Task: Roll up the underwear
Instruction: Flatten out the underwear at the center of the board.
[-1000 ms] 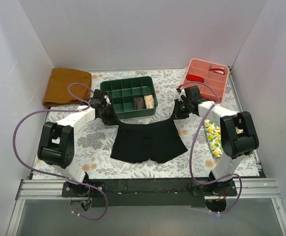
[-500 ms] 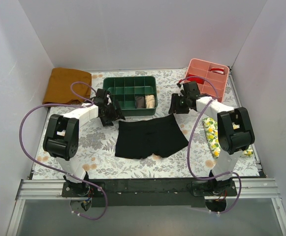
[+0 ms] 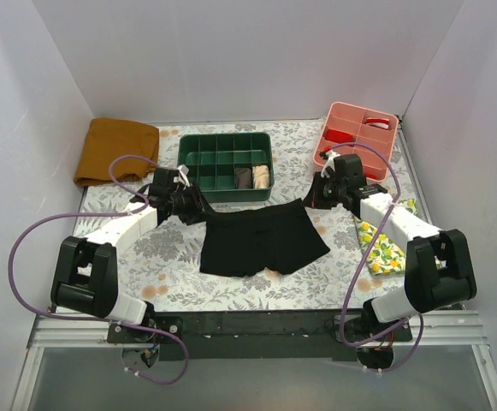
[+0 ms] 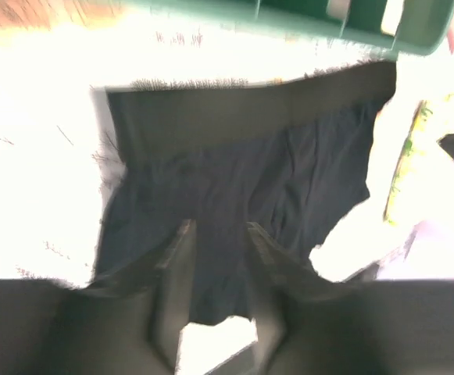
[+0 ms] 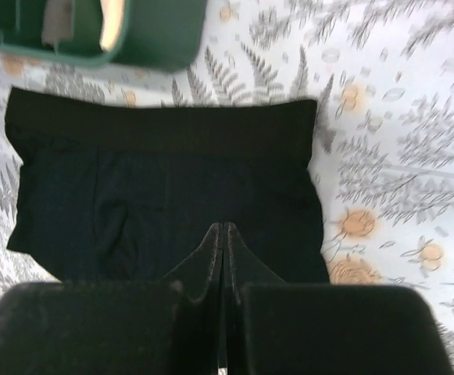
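Both equally near: left gripper (image 3: pixel 202 208) parted, right gripper (image 3: pixel 311 198) clenched empty, soft black fabric underwear (image 3: pixel 261 242) lies crosswise between them.

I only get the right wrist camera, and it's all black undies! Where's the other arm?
Observer: The left end effector hangs by the left waistband corner of the underwear, just on the near side of the green tray.
Operator: Is it open?
Observer: Yes, the left wrist view shows its fingers apart.
Operator: What's hiding far left?
Observer: A folded brown cloth lies there.
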